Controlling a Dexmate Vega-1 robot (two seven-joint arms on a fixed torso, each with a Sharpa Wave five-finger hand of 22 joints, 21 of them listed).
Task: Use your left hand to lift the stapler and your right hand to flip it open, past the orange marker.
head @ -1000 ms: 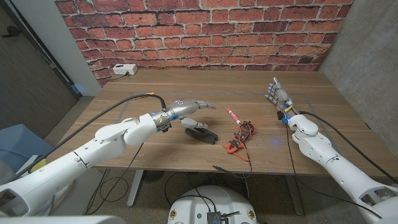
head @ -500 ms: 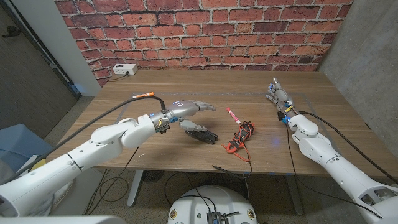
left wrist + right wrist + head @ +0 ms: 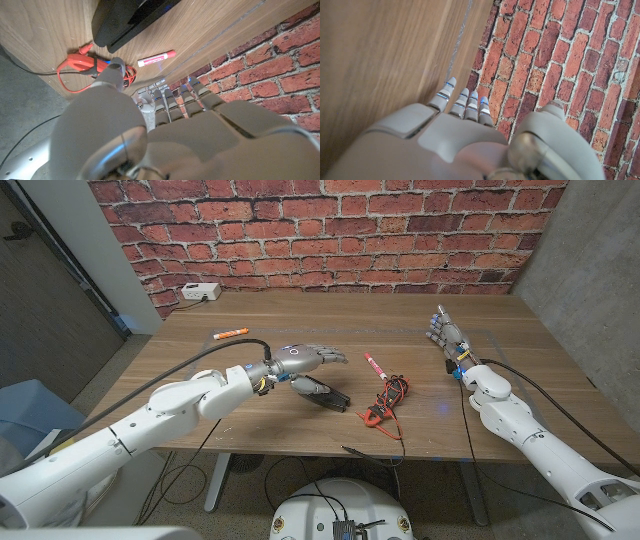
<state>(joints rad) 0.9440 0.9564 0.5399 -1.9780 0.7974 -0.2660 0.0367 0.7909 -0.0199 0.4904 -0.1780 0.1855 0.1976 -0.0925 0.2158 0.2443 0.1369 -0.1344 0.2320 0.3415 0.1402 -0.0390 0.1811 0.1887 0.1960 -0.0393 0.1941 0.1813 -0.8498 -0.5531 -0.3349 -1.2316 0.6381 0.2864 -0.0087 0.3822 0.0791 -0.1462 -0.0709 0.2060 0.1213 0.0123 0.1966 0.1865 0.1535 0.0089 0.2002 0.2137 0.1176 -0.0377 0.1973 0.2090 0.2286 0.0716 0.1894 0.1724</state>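
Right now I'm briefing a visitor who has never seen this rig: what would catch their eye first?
Probably the left hand, fingers spread, hovering over the black stapler near the table's middle. Just right of it lie a red marker and a tangle of red cable. The right hand stands open, apart on the right.

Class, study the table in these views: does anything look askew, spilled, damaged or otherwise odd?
Nothing looks spilled or broken. The black stapler lies closed at an angle, under the left hand. Beside it sits a loose tangle of red cable, and a red marker lies askew. An orange marker lies apart, farther back.
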